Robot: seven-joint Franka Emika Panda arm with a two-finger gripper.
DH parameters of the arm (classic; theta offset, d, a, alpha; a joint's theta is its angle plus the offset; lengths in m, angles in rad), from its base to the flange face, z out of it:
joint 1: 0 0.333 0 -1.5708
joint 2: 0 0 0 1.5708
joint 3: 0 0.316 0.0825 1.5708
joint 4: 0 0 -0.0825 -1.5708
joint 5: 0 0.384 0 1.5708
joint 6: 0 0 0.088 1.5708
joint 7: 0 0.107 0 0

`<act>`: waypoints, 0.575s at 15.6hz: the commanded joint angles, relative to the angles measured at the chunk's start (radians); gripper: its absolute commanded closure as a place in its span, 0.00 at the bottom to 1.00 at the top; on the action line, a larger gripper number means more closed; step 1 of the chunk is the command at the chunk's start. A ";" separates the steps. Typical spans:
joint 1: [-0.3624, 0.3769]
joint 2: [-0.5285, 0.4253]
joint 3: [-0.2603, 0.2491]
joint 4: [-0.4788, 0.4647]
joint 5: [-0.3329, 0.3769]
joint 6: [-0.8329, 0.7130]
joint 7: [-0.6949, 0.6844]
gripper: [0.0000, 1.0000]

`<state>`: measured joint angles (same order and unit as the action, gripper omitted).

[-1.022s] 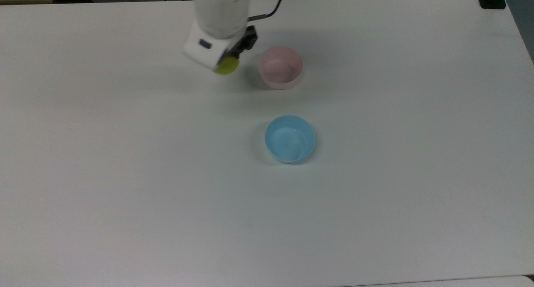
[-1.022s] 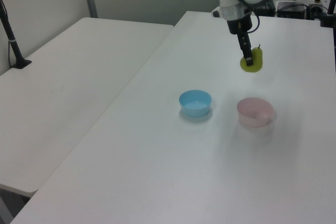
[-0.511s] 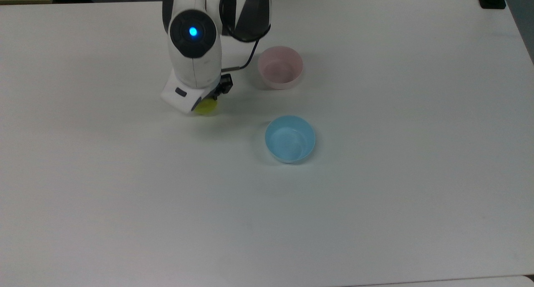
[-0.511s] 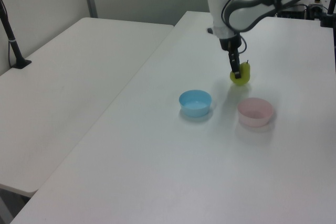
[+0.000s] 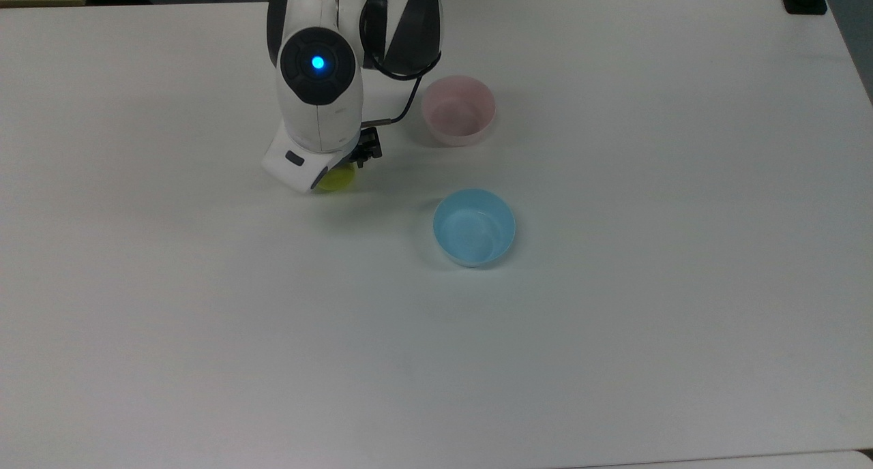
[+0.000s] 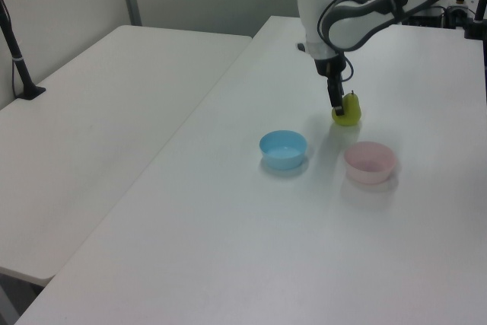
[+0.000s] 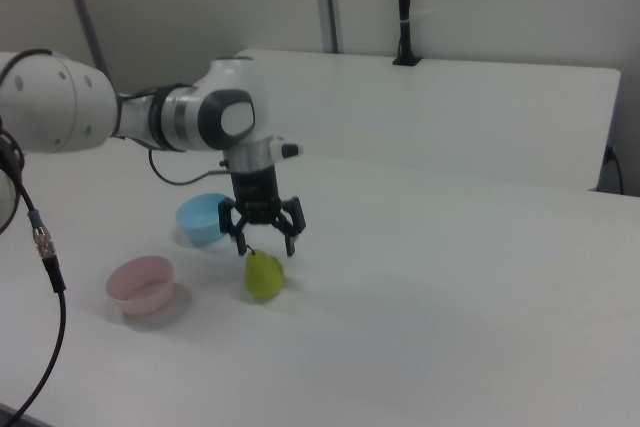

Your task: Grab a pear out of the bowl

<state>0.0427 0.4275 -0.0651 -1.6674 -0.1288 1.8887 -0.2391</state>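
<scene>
The pear (image 7: 264,275) stands upright on the counter (image 5: 614,353), out of the empty pink bowl (image 5: 457,110), with the gripper (image 7: 264,235) just above it, jaws spread apart, so the release looks finished.

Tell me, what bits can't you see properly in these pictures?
1. Top view: the arm covers most of the pear; just a yellow-green edge peeks out.
2. Left view: the gripper overlaps the pear, so touching or apart cannot be told there.
3. Right view: the gripper covers part of the blue bowl.
4. Top view: the top edge cuts off the arm.
</scene>
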 commanded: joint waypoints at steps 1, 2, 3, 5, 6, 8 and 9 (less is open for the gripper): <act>0.005 -0.154 -0.004 -0.018 0.004 -0.023 0.069 0.00; 0.005 -0.191 -0.004 -0.020 0.017 -0.046 0.078 0.00; 0.006 -0.229 -0.004 -0.023 0.021 -0.074 0.086 0.00; 0.011 -0.288 -0.004 -0.023 0.021 -0.140 0.106 0.00; 0.016 -0.324 -0.004 -0.023 0.021 -0.173 0.124 0.00; 0.020 -0.369 -0.004 -0.038 0.020 -0.183 0.208 0.00; 0.028 -0.381 -0.004 -0.044 0.020 -0.181 0.248 0.00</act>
<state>0.0464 0.1158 -0.0642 -1.6553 -0.1199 1.7152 -0.1072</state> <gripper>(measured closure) 0.000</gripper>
